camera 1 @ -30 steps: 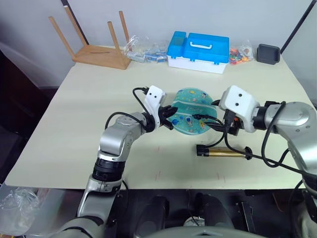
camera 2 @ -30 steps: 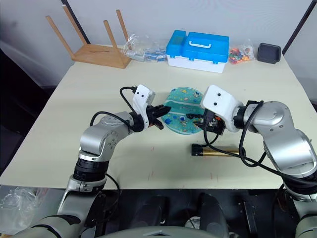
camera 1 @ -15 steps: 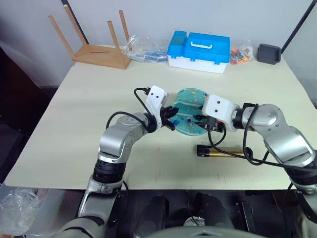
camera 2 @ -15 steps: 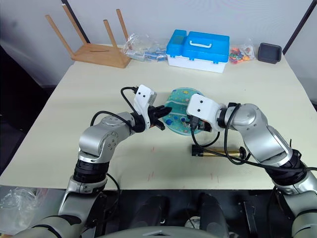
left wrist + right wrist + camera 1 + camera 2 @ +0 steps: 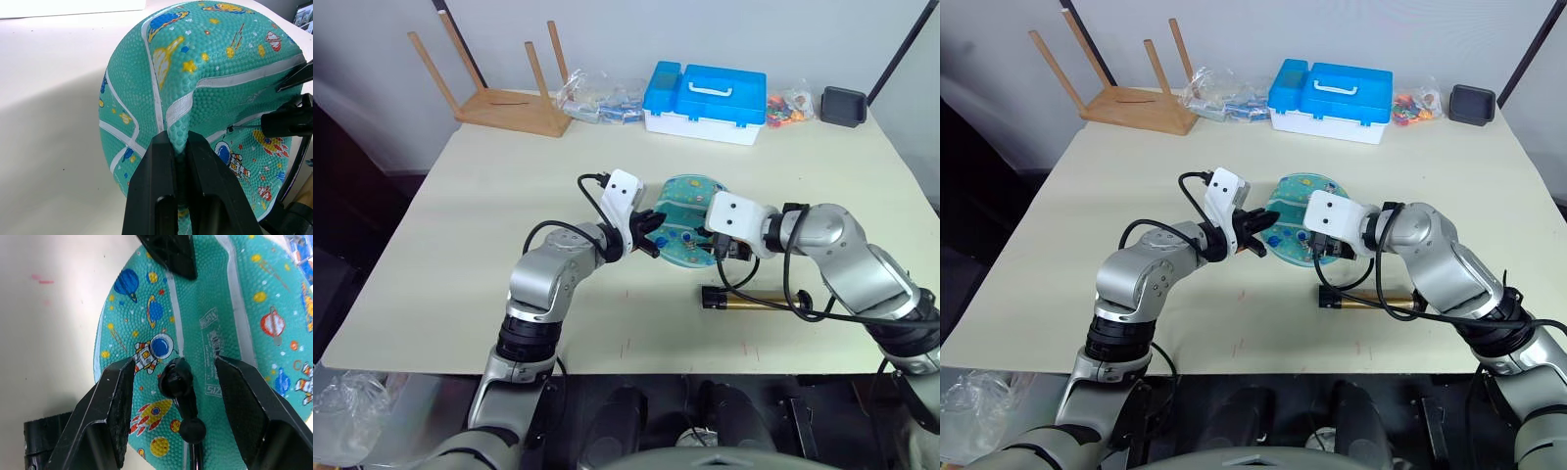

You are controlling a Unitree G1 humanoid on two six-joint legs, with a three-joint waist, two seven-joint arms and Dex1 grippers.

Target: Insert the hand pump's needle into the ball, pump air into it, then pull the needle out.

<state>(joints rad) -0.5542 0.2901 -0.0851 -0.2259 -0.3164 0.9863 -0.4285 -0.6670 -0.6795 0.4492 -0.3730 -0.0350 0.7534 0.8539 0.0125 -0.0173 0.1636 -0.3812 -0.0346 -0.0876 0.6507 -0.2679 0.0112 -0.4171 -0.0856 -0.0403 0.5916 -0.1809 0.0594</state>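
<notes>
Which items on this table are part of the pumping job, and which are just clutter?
In use: ball, pinched by the left gripper; needle; hand pump; right gripper.
Lying about: blue-and-white case, upturned wooden stool, plastic bags, black box.

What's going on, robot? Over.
Left tool pinching ball. Right tool open around needle at ball. Hand pump on table. Nothing blocking.

Both arms are silver-grey metal with rounded joints and black bands, each ending in a white boxy wrist housing with small dark screw holes, looping black cables and a gripper of two matte black wedge-shaped fingers (image 5: pixel 147 196).
</notes>
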